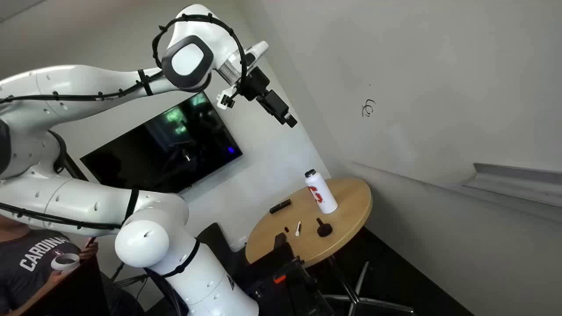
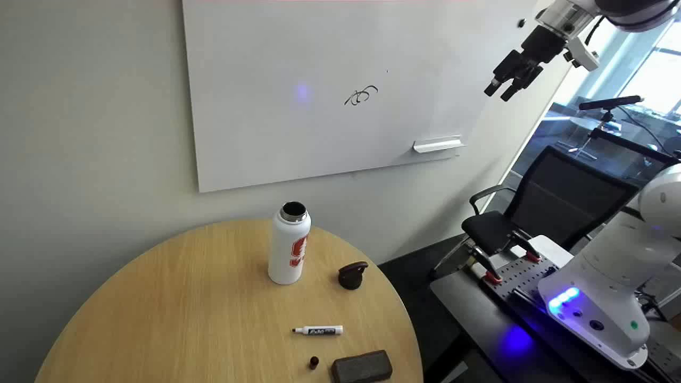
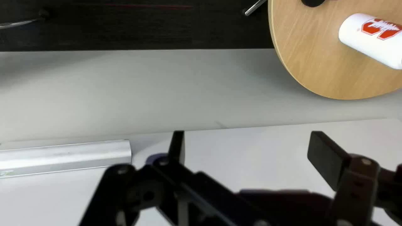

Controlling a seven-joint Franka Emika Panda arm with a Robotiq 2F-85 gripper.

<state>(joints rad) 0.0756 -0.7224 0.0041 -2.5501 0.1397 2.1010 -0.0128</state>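
Note:
My gripper (image 3: 248, 147) stands wide open, with nothing between its dark fingers (image 3: 326, 160). In both exterior views the gripper (image 2: 497, 94) hangs high in the air, well above the table and touching nothing. Behind its jaws in the wrist view spreads the whiteboard (image 3: 245, 160); it bears a black scribble (image 2: 362, 96). Farther off, on a round wooden table (image 2: 202, 298), a white bottle (image 2: 289, 250) with a red logo stands upright, its mouth uncovered. Near it lie a black lid (image 2: 351, 276), an uncapped marker (image 2: 319, 330), a small dark cap (image 2: 314, 363) and a dark block like an eraser (image 2: 362, 367).
A metal tray (image 3: 66, 155) juts from the whiteboard's lower edge. An office chair (image 2: 569, 197) stands between wall and arm base. A long black object (image 1: 280, 206) lies on the table. A wall screen (image 1: 167, 140) hangs behind the arm, and a person (image 1: 39, 259) holds a hand controller.

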